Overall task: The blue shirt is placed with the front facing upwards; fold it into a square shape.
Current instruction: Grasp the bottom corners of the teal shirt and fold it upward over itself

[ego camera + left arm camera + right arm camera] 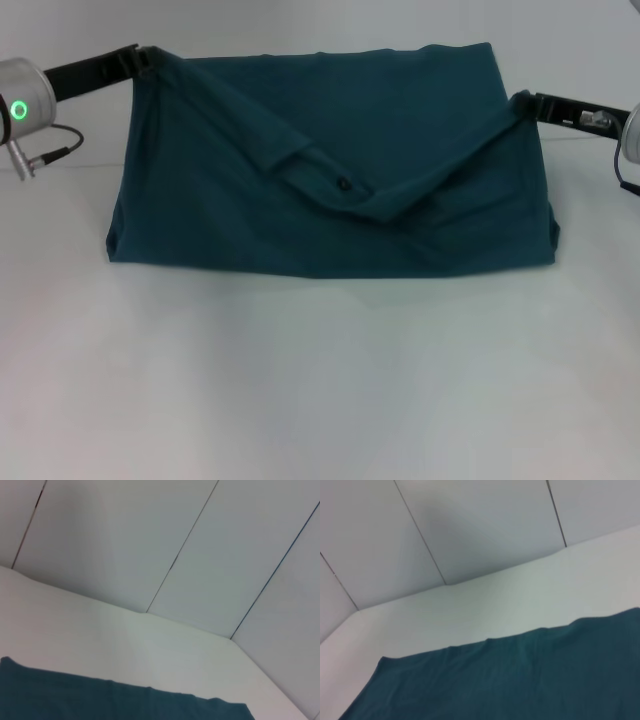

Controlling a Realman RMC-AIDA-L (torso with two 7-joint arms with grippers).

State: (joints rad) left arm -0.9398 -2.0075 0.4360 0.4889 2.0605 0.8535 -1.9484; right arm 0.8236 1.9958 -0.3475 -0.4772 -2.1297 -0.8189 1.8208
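Left gripper (143, 60) clenched on shirt (330, 165) at its far left corner, arm raised above the table. Shirt mid-table (320, 380), folded layer sagging between both grips (collar hanging at centre). Right gripper (520, 103) pinching the right corner.

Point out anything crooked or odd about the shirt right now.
The blue shirt is not lying flat. The left gripper and right gripper meet its two upper corners, and the layer between them sags in a V toward the middle, with a collar-like band running slantwise. The lower edge rests fairly straight on the table.
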